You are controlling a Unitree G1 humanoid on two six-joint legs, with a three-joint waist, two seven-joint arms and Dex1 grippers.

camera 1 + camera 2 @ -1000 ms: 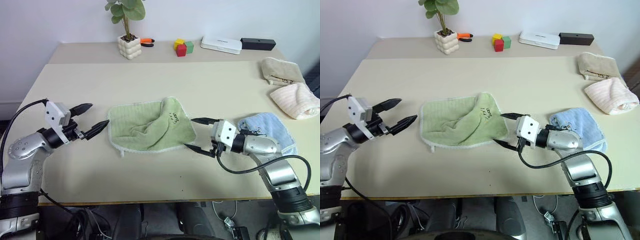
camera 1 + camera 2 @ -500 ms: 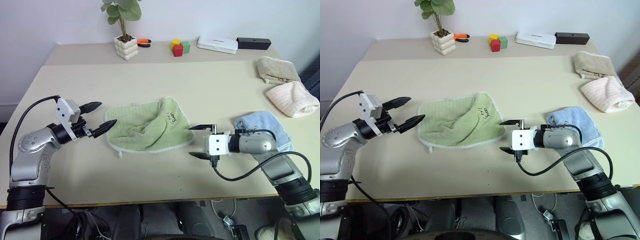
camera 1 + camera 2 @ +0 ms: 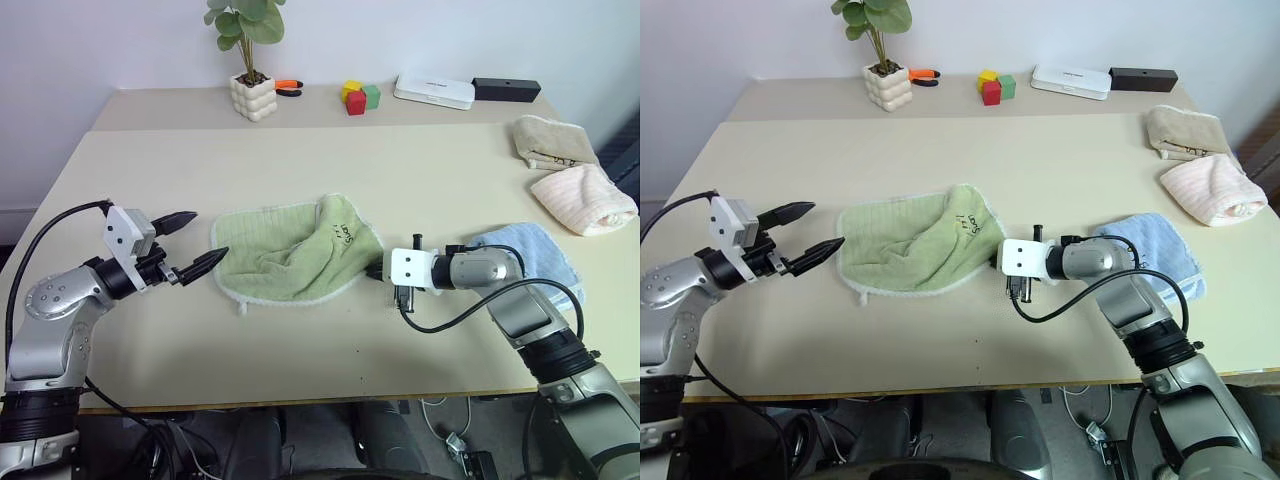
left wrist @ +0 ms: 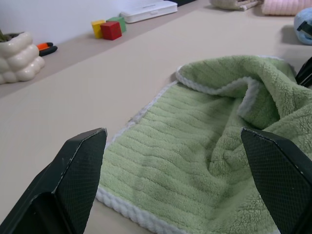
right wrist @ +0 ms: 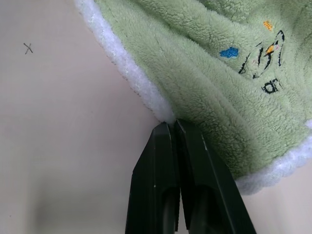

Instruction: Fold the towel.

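Moved: right gripper (image 5: 174, 127) has advanced to the towel's near right edge and closed.
Left gripper (image 3: 190, 241): spread wide, just beside towel (image 3: 290, 258) mid-table.
Right gripper: fingertips pressed together at white hem; pinch has caught the towel's edge.

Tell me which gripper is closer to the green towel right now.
Right. The right gripper is shut at the towel's white edging on its right side; the left gripper hangs open just off its left edge.
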